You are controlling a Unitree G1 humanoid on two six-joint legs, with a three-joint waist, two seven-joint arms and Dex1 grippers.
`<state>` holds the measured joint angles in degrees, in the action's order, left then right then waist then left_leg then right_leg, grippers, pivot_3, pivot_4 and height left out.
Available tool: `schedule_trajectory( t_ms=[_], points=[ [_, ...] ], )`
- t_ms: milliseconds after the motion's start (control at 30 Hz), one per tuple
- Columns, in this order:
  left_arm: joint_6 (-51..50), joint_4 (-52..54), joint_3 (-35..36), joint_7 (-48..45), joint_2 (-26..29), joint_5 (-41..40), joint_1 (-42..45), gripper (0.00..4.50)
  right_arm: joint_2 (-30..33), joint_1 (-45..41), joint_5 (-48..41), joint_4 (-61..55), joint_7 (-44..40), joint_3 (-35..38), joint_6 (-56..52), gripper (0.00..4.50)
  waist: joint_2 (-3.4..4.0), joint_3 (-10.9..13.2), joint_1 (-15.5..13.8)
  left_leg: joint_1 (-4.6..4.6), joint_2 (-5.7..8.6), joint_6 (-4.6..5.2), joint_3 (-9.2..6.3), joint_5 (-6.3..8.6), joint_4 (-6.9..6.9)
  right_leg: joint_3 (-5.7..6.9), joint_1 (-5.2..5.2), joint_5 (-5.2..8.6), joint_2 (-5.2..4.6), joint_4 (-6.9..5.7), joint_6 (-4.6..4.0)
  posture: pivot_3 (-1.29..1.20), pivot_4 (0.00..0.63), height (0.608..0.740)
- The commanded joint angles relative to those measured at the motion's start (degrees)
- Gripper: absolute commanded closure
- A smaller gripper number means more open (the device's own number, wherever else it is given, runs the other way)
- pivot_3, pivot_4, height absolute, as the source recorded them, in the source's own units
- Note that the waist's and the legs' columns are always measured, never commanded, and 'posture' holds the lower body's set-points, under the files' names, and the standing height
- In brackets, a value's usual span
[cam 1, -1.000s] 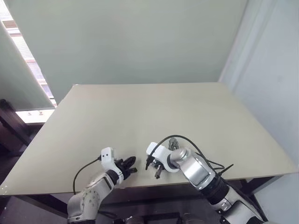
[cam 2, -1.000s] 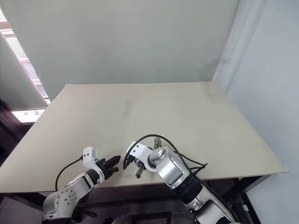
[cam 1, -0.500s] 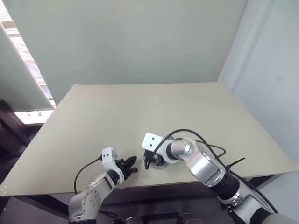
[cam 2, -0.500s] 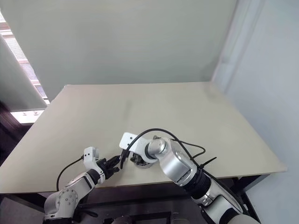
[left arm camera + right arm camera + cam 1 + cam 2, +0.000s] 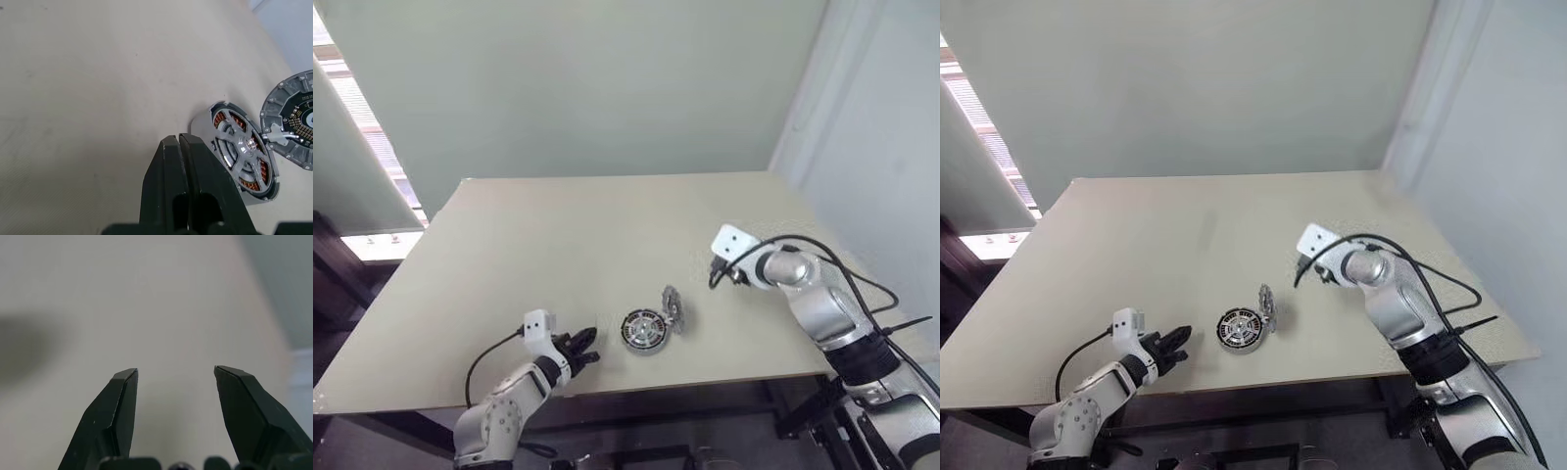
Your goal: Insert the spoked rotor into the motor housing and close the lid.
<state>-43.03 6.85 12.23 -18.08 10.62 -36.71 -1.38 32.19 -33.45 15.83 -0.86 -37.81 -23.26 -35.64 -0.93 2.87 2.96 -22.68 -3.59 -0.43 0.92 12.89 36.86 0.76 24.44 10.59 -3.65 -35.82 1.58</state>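
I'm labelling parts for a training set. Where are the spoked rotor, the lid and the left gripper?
spoked rotor [image 5: 243, 147], left wrist view, on its silver hub.
lid [image 5: 293, 122], left wrist view, on its dark inner ring.
left gripper [image 5: 177, 143], left wrist view, at the tips of its closed fingers.

Left gripper [image 5: 178, 147] sits low, fingers pressed tight together, nothing between the jaws. Right gripper [image 5: 175, 374] is raised, jaws spread apart, nothing between them.

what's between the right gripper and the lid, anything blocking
Nothing visible. Bare table lies between the open right gripper and the lid, which leans against the motor housing with the spoked rotor seated inside.
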Motion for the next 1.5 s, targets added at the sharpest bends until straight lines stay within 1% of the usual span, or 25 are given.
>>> schedule_trajectory(
  t_ms=[33, 133, 267, 400, 533, 733, 800, 867, 900, 933, 967, 1067, 1167, 1400, 1500],
  points=[
    [0.96, 1.08, 0.37, -0.42, 0.44, -0.03, 1.15, 4.5, -2.44, 0.71, -1.96, -1.65, -2.63, -0.99, 1.29, 1.78, 0.01, 0.01, -0.02, -0.01, 0.0, 0.01, -0.02, 0.0, -0.01, 0.0, 0.01, 0.0, 0.01, -0.01, 0.0, 0.0, 0.0, 0.74],
    [0.68, 1.41, 0.55, -0.41, 0.81, -0.1, 1.11, 4.5, -7.3, 2.95, -4.6, -2.93, -3.59, -1.72, -0.37, 1.78, 0.0, 0.01, -0.1, -0.01, 0.0, 0.01, -0.04, -0.01, 0.02, 0.0, -0.03, 0.0, 0.03, 0.01, 0.0, 0.0, 0.0, 0.74],
    [0.42, 1.91, 0.71, -0.32, 1.25, -0.35, 0.89, 4.5, -13.74, 4.16, -6.5, -2.33, -2.81, -2.63, -1.14, 1.78, 0.0, 0.01, -0.11, -0.03, 0.0, 0.01, -0.04, 0.0, 0.11, -0.01, -0.07, 0.0, 0.02, 0.02, 0.0, 0.0, 0.0, 0.74],
    [0.13, 2.66, 0.74, -0.18, 1.44, -0.56, 0.43, 4.5, -18.27, 4.03, -7.22, 0.01, -1.92, -3.18, -0.92, 1.78, 0.0, 0.0, -0.12, -0.03, -0.01, -0.02, -0.03, 0.01, 0.2, -0.01, -0.1, 0.0, 0.0, 0.02, 0.01, 0.0, 0.0, 0.74],
    [-0.16, 3.36, 0.93, -0.06, 1.64, -0.74, -0.03, 4.5, -21.0, 3.73, -7.56, 3.68, -1.31, -3.77, 0.8, 1.78, 0.0, 0.0, -0.12, -0.02, -0.02, -0.2, -0.02, 0.11, 0.21, 0.0, -0.09, 0.0, 0.0, 0.0, 0.0, 0.0, 0.0, 0.74],
    [-0.45, 4.47, 1.21, 0.3, 1.78, -0.93, -0.81, 4.5, -21.69, 3.62, -9.13, 6.98, -1.44, -1.83, 3.33, 1.78, 0.0, 0.0, -0.12, -0.03, -0.02, -0.1, -0.02, 0.05, 0.17, -0.01, -0.08, 0.0, 0.01, -0.01, 0.0, 0.0, 0.0, 0.74],
    [-0.48, 4.63, 1.22, 0.38, 1.81, -0.87, -1.02, 4.5, -20.97, 3.49, -10.83, 6.58, -3.57, -1.16, 2.92, 1.41, 0.0, 0.0, -0.12, -0.03, -0.01, -0.07, -0.03, 0.03, 0.16, -0.01, -0.08, 0.0, 0.01, -0.01, 0.0, 0.0, 0.0, 0.74],
    [-0.47, 4.63, 1.2, 0.43, 1.84, -0.79, -1.11, 4.5, -20.2, 3.3, -12.63, 5.95, -5.79, -0.49, 2.55, 0.86, 0.0, 0.0, -0.12, -0.03, -0.01, -0.03, -0.03, 0.01, 0.15, 0.0, -0.08, 0.0, 0.01, 0.0, 0.0, 0.0, 0.0, 0.74],
    [-0.46, 4.56, 1.2, 0.45, 1.85, -0.78, -1.06, 4.5, -20.01, 3.17, -13.34, 5.8, -6.44, -0.16, 2.42, 0.45, 0.0, 0.0, -0.12, -0.03, -0.01, -0.03, -0.03, 0.01, 0.15, -0.01, -0.08, 0.0, 0.01, 0.0, 0.0, 0.0, 0.0, 0.74],
    [-0.46, 4.51, 1.2, 0.46, 1.86, -0.77, -1.02, 4.5, -19.84, 3.05, -14.04, 5.68, -6.98, 0.11, 2.46, 0.15, 0.0, 0.0, -0.11, -0.03, -0.01, -0.02, -0.03, 0.01, 0.15, 0.0, -0.08, 0.0, 0.01, -0.01, 0.0, 0.0, 0.0, 0.74],
    [-0.45, 4.42, 1.2, 0.46, 1.88, -0.76, -0.94, 4.5, -19.75, 2.92, -14.78, 5.58, -7.44, 0.49, 2.46, 0.02, 0.0, 0.0, -0.11, -0.03, -0.02, -0.02, -0.02, 0.01, 0.15, 0.0, -0.07, 0.0, 0.01, -0.01, 0.0, 0.0, 0.0, 0.74],
    [-0.35, 4.19, 0.93, 0.46, 1.78, -0.59, -0.69, 4.5, -18.87, 2.85, -18.73, 4.83, -11.49, 2.2, 3.05, 0.02, 0.0, 0.0, -0.11, -0.02, -0.02, -0.02, -0.02, 0.01, 0.15, 0.0, -0.07, 0.0, 0.01, -0.01, 0.0, 0.0, 0.0, 0.74],
    [-0.36, 3.91, 0.85, 0.4, 1.84, -0.51, -0.37, 4.5, -19.25, 2.87, -20.54, 6.33, -12.07, 3.65, 5.01, 0.02, 0.0, 0.0, -0.11, -0.02, -0.02, -0.02, -0.02, 0.01, 0.15, 0.0, -0.07, 0.0, 0.01, -0.01, 0.0, 0.0, 0.0, 0.74],
    [-0.59, 4.14, 0.66, 0.33, 2.0, -0.47, -0.29, 4.5, -19.83, 1.77, -21.48, 13.99, -13.42, 4.21, 10.26, 0.02, 0.0, 0.0, -0.12, -0.02, -0.02, -0.02, -0.02, 0.01, 0.15, -0.01, -0.08, 0.0, 0.02, -0.01, 0.0, 0.0, 0.0, 0.74],
    [-0.85, 4.72, 0.85, 0.33, 2.31, -0.66, -0.55, 4.5, -20.0, 1.11, -20.3, 17.71, -13.6, 3.37, 13.63, 0.02, 0.0, 0.0, -0.11, -0.03, -0.01, -0.02, -0.02, 0.0, 0.15, -0.01, -0.08, 0.0, 0.02, -0.01, 0.0, 0.0, 0.0, 0.74]
  ],
)
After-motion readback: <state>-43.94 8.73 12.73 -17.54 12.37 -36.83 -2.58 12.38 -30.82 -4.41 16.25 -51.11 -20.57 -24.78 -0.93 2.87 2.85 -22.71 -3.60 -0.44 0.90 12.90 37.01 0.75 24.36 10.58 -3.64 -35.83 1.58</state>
